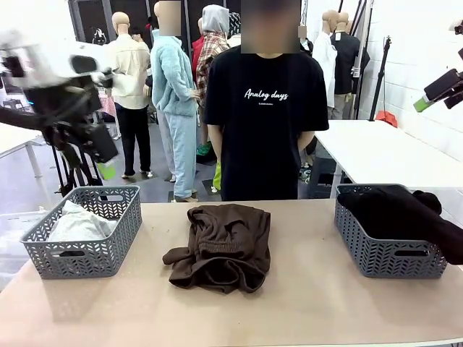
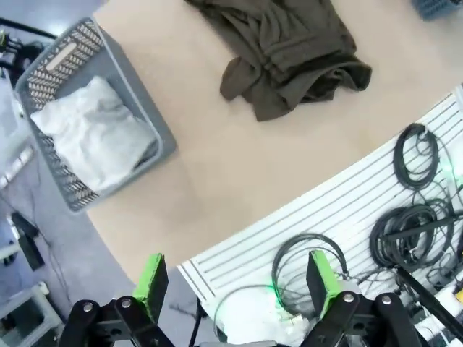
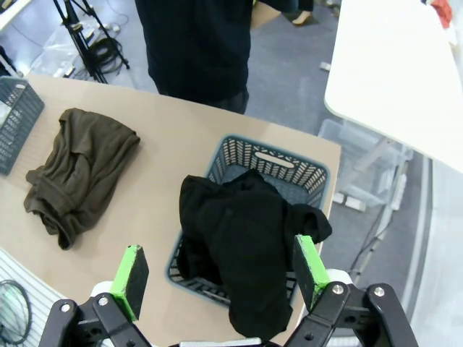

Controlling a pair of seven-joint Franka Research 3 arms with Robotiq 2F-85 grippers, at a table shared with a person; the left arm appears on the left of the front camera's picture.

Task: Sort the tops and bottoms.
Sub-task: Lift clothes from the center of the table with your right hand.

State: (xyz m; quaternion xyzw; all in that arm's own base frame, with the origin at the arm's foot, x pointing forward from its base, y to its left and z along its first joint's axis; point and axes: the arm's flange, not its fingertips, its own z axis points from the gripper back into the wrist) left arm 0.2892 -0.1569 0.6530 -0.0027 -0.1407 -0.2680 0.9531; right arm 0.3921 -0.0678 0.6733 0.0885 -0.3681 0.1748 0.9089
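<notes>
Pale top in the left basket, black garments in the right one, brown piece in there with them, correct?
No: the brown piece lies on the table, outside the right basket, per the front view. Pale top and black garments are as you say.

Blurred left arm (image 1: pixel 51 69); right gripper (image 1: pixel 432 95) partly beyond the front view's right edge.

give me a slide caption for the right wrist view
Open right pincer above a grey basket of black bottoms; brown fleece piece on the table.
</notes>
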